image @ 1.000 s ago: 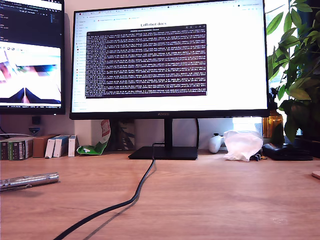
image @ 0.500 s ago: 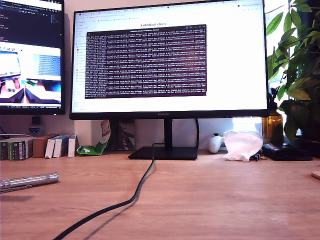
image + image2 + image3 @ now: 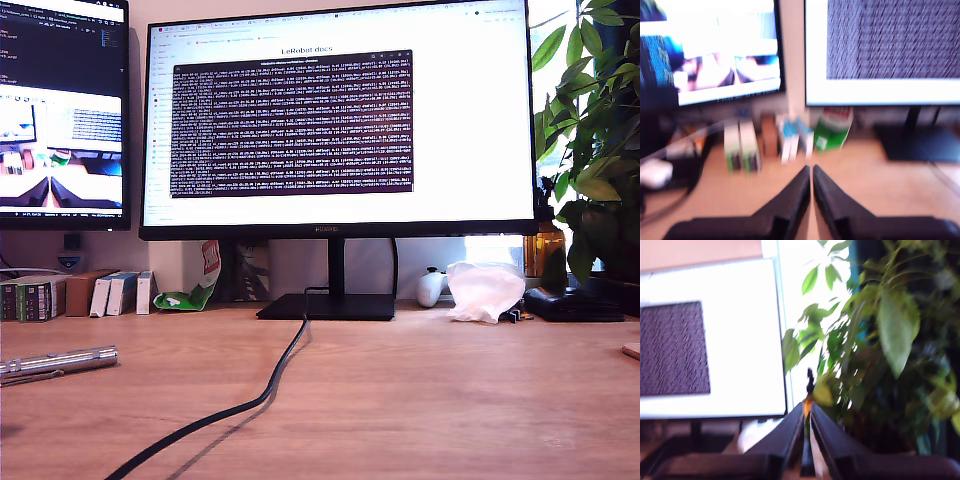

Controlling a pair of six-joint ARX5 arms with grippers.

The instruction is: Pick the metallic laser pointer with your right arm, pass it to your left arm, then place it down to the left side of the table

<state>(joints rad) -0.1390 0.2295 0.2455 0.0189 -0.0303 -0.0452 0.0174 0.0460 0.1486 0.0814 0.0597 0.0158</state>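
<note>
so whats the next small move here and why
Probably none beyond parking: the slim silver metal laser pointer lies on the light-brown wood desk at the exterior view's left, and my first gripper and my second gripper are both shut, holding nothing.

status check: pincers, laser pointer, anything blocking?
First pincer shut, empty. Second pincer shut, empty. Laser pointer flat on table, exterior view's left, untouched. Black cable lies beside it, apart.

Laser pointer (image 3: 58, 362) lying on table (image 3: 430, 400) at exterior view's left edge, well apart from cable (image 3: 262, 400); small boxes (image 3: 742, 146) ahead of my first gripper (image 3: 811, 172); plant (image 3: 875, 340) ahead of my second gripper (image 3: 806, 410).
</note>
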